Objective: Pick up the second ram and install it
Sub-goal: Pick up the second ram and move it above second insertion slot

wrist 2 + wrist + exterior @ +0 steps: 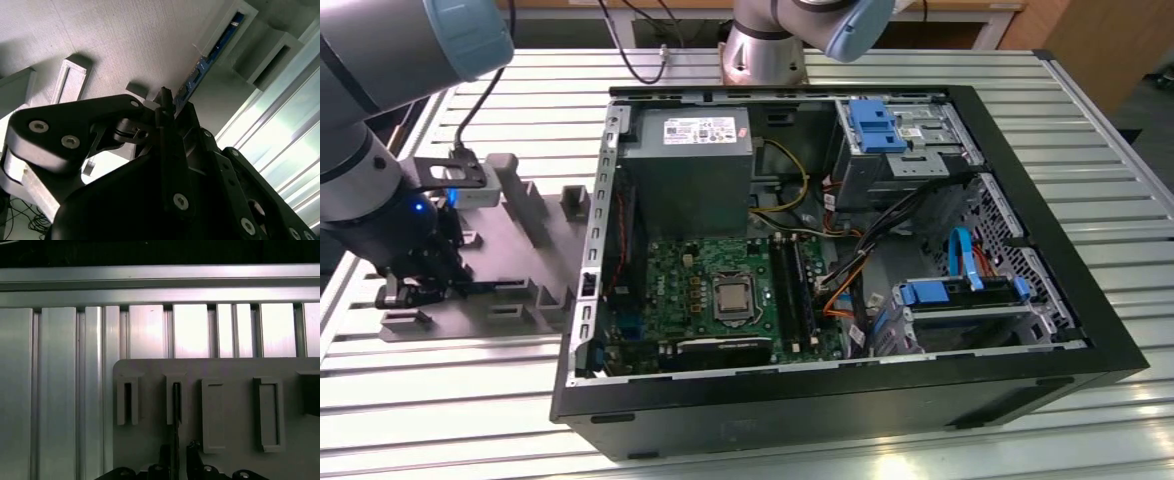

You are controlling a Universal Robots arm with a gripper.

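Note:
The second ram point(215, 47) is a slim blue-green board standing on edge in a slot of the grey holder block point(125, 45). In the first wrist view the second ram point(176, 405) shows edge-on as a thin dark line in the holder block point(230, 370). My gripper point(177, 452) is low over it, with one black finger on each side of the stick and a small gap showing, so it reads as part shut. In the exterior view my gripper point(403, 290) sits at the holder block point(520, 250), on the exterior view's left of the computer case.
The open black computer case point(1067, 330) lies on a slatted aluminium table point(1107, 180). Inside are the green motherboard point(680, 270) with long black slots point(790, 290), a grey power supply point(687, 160), blue drive brackets point(874, 125) and loose cables point(854, 260).

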